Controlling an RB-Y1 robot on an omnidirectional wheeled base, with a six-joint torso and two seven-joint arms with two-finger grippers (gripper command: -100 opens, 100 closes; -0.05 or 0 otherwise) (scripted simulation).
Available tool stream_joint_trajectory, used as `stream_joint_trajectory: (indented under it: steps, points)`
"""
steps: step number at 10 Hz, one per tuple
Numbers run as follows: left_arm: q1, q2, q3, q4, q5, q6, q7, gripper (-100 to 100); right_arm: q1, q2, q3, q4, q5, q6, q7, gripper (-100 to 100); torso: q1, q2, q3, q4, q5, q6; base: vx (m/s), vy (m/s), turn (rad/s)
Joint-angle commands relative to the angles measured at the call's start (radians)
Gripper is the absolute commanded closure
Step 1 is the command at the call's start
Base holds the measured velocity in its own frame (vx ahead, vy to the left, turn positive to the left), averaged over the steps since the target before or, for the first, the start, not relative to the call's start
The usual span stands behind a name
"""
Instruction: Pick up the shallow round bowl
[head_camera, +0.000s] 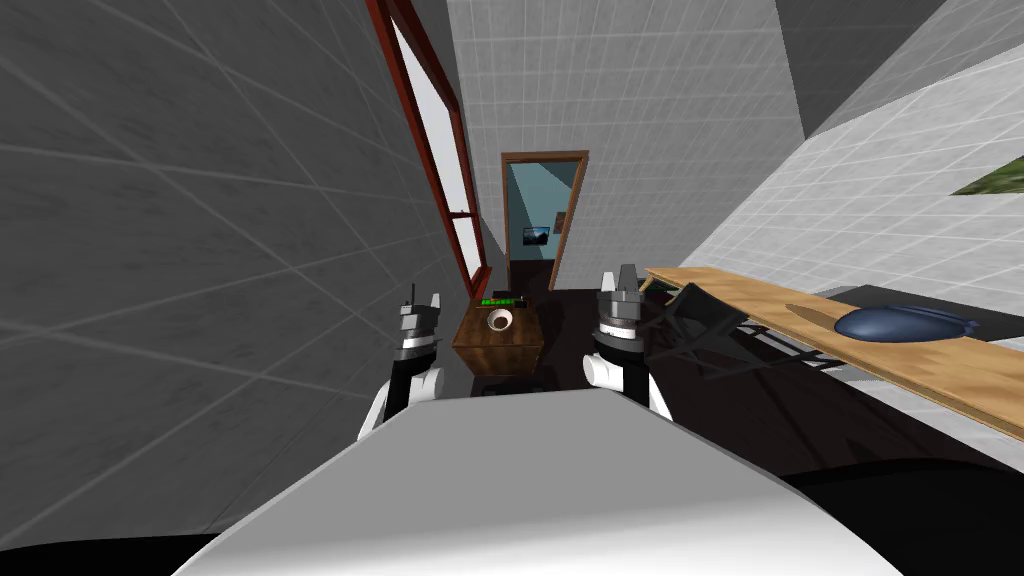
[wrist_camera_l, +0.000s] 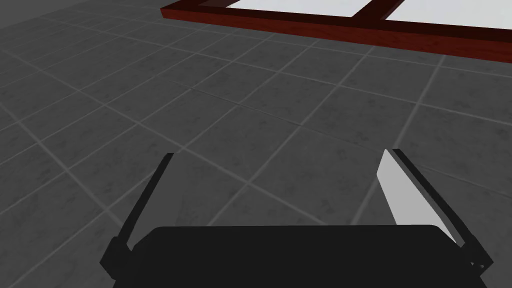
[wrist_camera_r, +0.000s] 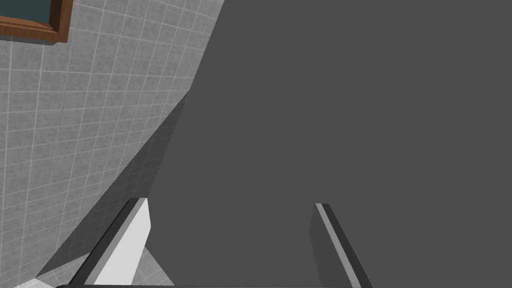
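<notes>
**Bowl ahead on the small table, both hands empty**

Close to me, the left gripper (head_camera: 424, 300) and the right gripper (head_camera: 617, 280) are held up at both sides, each with the fingers spread wide and holding nothing. Further ahead, between them but well apart from both, stands a dark wooden table (head_camera: 512, 352). The shallow round bowl (head_camera: 499, 319), pale, sits upright on its top, near a green object (head_camera: 499, 300) at the back edge. Behind it is an open doorway (head_camera: 541, 225). I judge the step is the approach: the base should come nearer first, then one arm goes down from above, one finger inside the rim and the other outside
</notes>
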Motion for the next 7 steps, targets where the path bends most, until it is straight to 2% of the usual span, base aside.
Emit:
stream_joint_trajectory:
  steps: [1,4,7]
  points:
    - [-0.022,0.043,0.003,0.023,0.009,0.018,0.008,-100,0.0,0.0,0.0,0.0,0.0,0.0,0.0,0,0.0,0.0,0.0,0.0,0.0,0.0,-0.034,-0.022,-0.055]
    - [-0.074,0.095,0.008,0.08,0.032,0.061,0.028,-100,0.0,0.0,0.0,0.0,0.0,0.0,0.0,0,-0.002,0.005,0.003,0.001,0.0,0.0,-0.089,-0.037,-0.06]
    - [-0.15,0.131,0.015,0.163,0.065,0.126,0.056,-100,0.0,0.0,0.0,0.0,0.0,0.0,0.0,0,-0.005,0.007,0.004,0.002,-0.001,0.0,-0.115,-0.066,-0.076]
